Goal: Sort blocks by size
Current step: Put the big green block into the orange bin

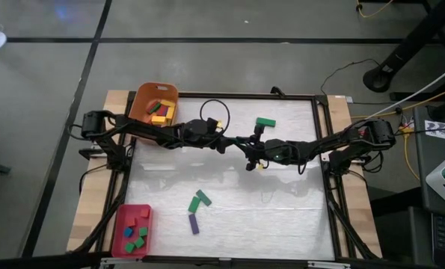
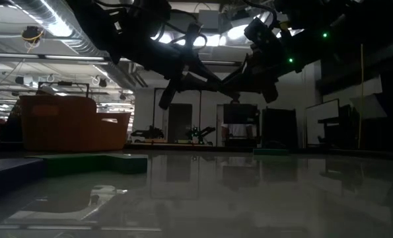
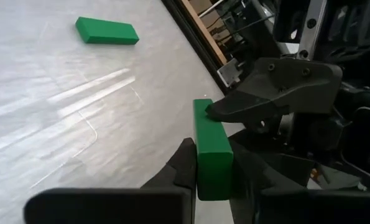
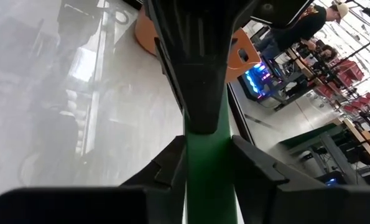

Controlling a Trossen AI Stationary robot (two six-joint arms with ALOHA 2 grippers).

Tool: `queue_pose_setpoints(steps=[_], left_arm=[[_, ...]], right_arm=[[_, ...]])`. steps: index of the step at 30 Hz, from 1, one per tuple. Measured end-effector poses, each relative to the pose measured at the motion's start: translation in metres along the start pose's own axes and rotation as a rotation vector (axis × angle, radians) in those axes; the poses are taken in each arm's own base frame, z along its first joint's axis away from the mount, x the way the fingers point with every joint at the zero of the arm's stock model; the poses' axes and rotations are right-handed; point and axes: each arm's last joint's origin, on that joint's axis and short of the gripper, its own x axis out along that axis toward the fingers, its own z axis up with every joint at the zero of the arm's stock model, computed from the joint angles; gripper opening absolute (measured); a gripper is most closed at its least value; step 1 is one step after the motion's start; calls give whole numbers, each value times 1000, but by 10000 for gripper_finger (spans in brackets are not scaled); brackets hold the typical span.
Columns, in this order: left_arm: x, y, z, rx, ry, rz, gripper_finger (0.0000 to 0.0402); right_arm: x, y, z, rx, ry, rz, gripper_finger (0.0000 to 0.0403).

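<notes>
With both our left jaws [image 3: 212,171] and right jaws [image 4: 206,155] clenched on one green bar [image 3: 211,149] above mid-worktop [image 1: 297,209], we judged a mistimed release might drop or twist it.

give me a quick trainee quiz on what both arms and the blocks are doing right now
1. True or false: the green bar between the left gripper's fingers also sits between the right gripper's fingers.
2. How many loose blocks lie on the white table surface in the high view? A one, B four, C six.
3. Which container holds yellow blocks?
Key: 1 true. 2 B. 3 the orange tub.
</notes>
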Motion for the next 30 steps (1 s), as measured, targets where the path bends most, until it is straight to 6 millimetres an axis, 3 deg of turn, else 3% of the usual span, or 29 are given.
queue_pose_setpoints(steps=[8, 15, 21, 30], left_arm=[[-2, 5, 10, 50, -19, 7, 38], [-19, 11, 39, 121, -78, 60, 38], [-58, 26, 69, 190, -76, 267, 40], [-142, 33, 94, 269, -197, 714, 44]], right_arm=[[0, -1, 1, 22, 1, -24, 166], [-5, -8, 3, -89, 25, -71, 206], [-12, -28, -9, -150, 154, -55, 208], [-5, -68, -58, -89, 316, 137, 208]])
